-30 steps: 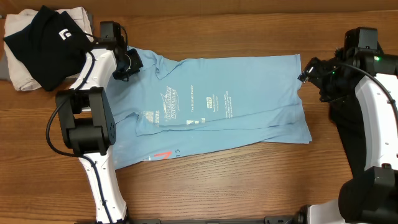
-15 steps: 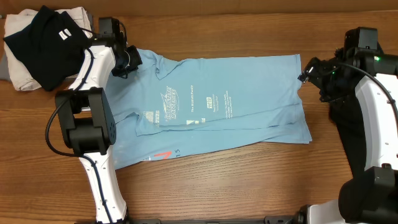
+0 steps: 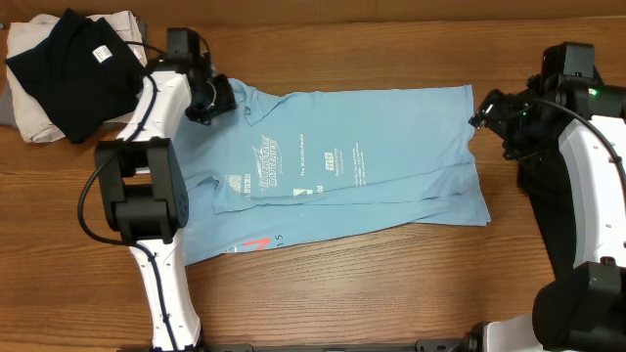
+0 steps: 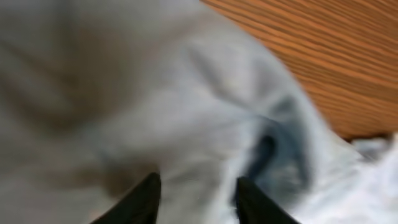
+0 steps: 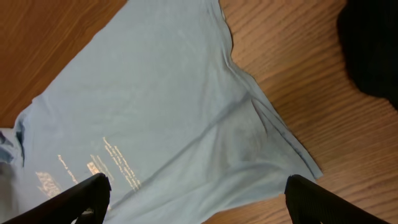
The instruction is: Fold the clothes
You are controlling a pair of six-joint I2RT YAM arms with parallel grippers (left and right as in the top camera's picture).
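While right end effector (image 5: pixel 196 186) gapes above T-shirt (image 5: pixel 155 106), left end effector (image 4: pixel 196 194) narrowly parted over it

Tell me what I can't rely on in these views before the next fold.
Left wrist: blurred close-up; whether the left gripper pinches the T-shirt is unclear.
Overhead: the left arm covers part of the shirt.
Overhead: the printed text is too small to read.
Right wrist: the black garment is cut off at the edge.
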